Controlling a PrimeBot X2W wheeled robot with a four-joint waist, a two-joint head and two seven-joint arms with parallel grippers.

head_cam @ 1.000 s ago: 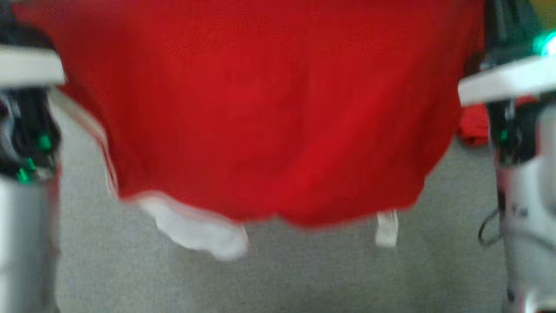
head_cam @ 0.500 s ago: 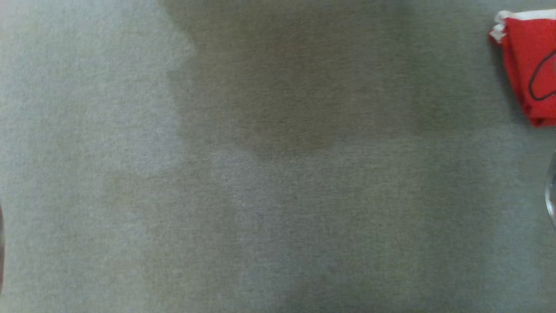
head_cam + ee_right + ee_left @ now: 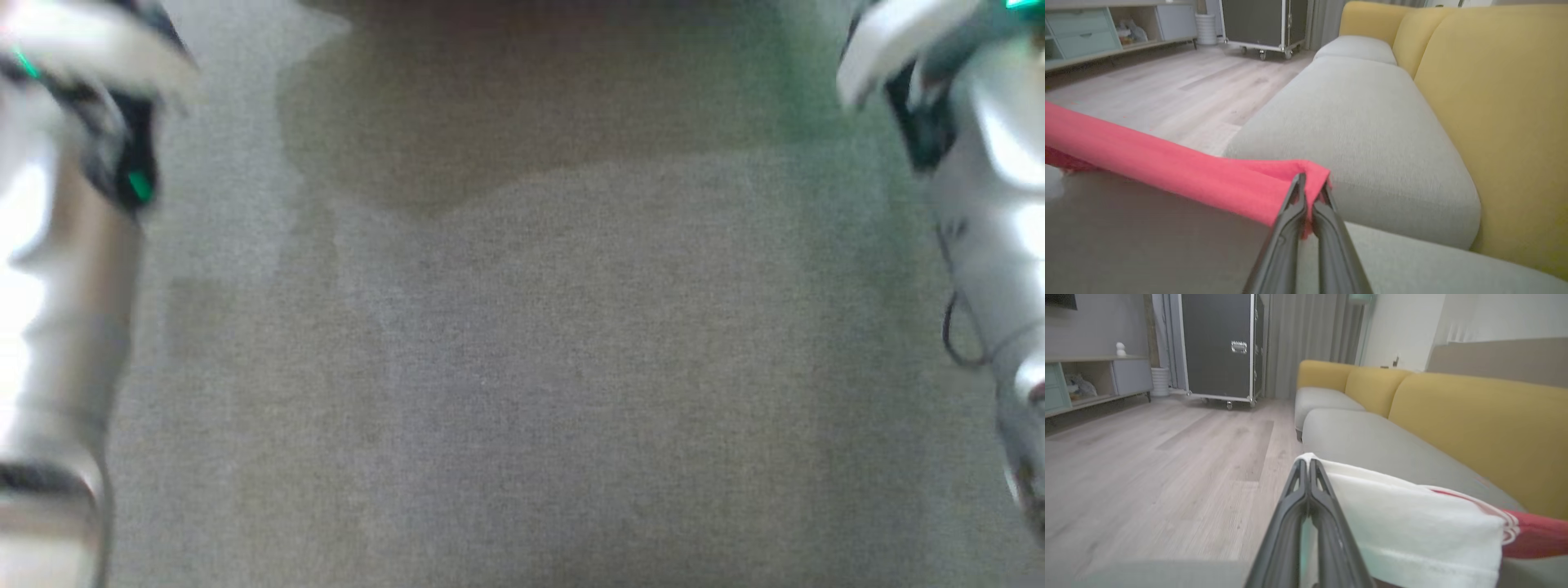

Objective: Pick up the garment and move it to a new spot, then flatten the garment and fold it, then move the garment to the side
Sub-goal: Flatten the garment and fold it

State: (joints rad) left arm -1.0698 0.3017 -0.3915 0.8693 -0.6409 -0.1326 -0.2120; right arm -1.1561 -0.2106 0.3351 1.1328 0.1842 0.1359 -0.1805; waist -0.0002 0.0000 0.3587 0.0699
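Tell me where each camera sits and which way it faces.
Head view: on the head, facing down at the sofa seat; left forearm and right forearm at its edges.
Left wrist view: along the left gripper, shut on the garment, down the sofa.
Right wrist view: along the right gripper, pinching the garment's red edge.
Both wrist views share the sofa's yellow back, floor and black case.

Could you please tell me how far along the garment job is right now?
Done: the garment is picked up. In hand: left gripper pinches its white edge, right gripper its red edge, over the grey sofa seat. Left: laying flat, folding, moving aside.
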